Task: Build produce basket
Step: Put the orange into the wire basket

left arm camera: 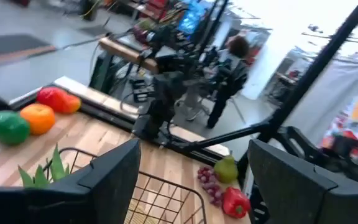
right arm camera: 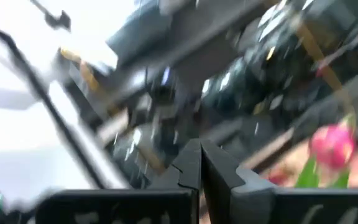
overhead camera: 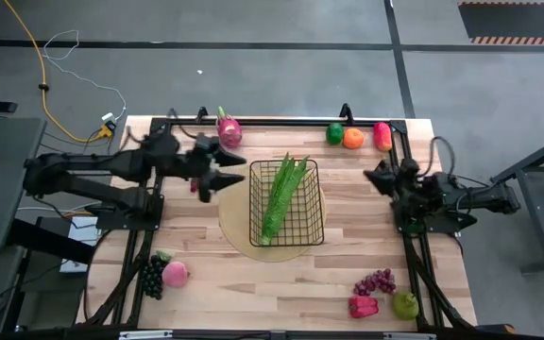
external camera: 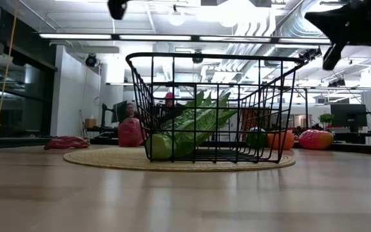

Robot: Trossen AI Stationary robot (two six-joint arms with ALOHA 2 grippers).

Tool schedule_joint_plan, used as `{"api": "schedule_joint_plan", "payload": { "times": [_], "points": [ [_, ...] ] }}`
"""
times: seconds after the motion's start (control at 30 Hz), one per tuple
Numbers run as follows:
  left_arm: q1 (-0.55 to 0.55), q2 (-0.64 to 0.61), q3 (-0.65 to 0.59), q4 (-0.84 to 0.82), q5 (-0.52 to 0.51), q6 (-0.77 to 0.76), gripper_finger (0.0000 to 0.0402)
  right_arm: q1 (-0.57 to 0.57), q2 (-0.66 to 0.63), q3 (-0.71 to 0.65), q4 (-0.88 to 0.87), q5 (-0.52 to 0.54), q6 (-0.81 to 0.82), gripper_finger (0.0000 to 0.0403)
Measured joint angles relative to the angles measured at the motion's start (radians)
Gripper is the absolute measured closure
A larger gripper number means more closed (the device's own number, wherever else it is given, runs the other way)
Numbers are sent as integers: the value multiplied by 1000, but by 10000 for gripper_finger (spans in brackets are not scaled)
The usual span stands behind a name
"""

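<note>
The left gripper (overhead camera: pixel 232 172) hangs just beside the basket's left rim, its two fingers (left arm camera: pixel 114 171) spread well apart with nothing between them — it holds nothing and touches nothing. The right gripper (overhead camera: pixel 379 176) moves near the table's right edge, well apart from the basket, its fingers pressed together and empty.

The basket (overhead camera: pixel 315 203) stands at the middle of the table on a round tan disc (overhead camera: pixel 236 231), and a leafy green lettuce lies inside it, leaning up toward the far rim. Behind the left gripper a pink dragon fruit (overhead camera: pixel 228 130) rests at the far edge. Along that same edge — toward the right — sit a green pepper (overhead camera: pixel 334 134), an orange (overhead camera: pixel 352 138) and a mango (overhead camera: pixel 382 136). At the near left lie dark grapes (overhead camera: pixel 151 276) touching a pink fruit (overhead camera: pixel 175 274); at the near right, red grapes (overhead camera: pixel 375 281), a red pepper (overhead camera: pixel 363 306) and a green pear (overhead camera: pixel 404 304).
</note>
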Motion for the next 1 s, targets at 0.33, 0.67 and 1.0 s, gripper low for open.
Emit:
{"api": "schedule_joint_plan", "payload": {
  "times": [0.33,0.67,1.0],
  "points": [
    [52,-205,-42,-76,-18,138,117,0,14,50,94,71,-173,402],
    [50,-211,-43,-75,-52,26,117,-1,116,191,89,83,-199,402],
    [50,-211,-43,-71,-122,-19,117,-107,388,567,-602,333,-38,369]
  ]
}}
